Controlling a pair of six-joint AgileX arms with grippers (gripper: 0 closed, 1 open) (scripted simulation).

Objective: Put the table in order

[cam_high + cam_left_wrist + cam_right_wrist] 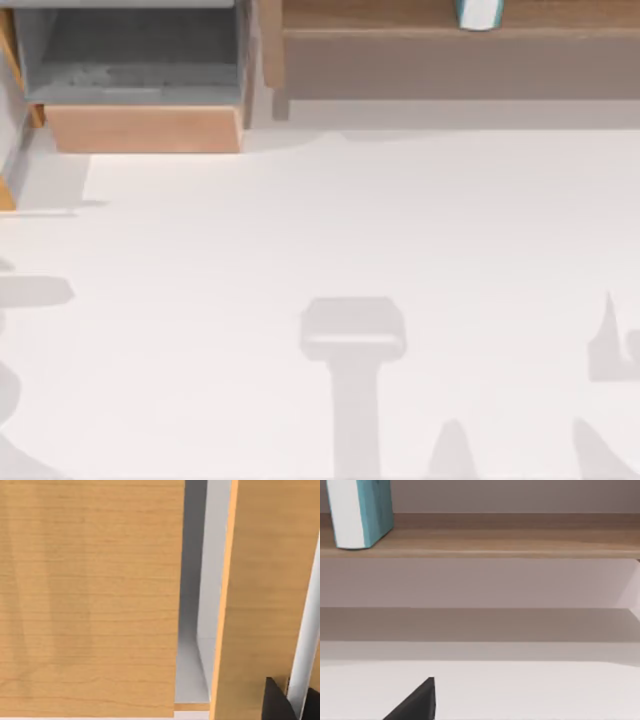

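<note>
Left jaws (287, 702) sit close against the light-wood box (90, 600); right jaws (415, 702) face the shelf (520, 542) across the white bench (320, 250). Cannot tell either jaws' state. Teal-white book (362, 510) stands upright on the shelf, nearer the right arm.

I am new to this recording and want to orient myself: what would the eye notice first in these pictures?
First comes the white table, wide and bare of loose things, crossed by grey shadows. At its far left stands a light-wood box with a grey inside. Along the far right runs a brown wooden shelf, and on it stands a teal and white object.
</note>
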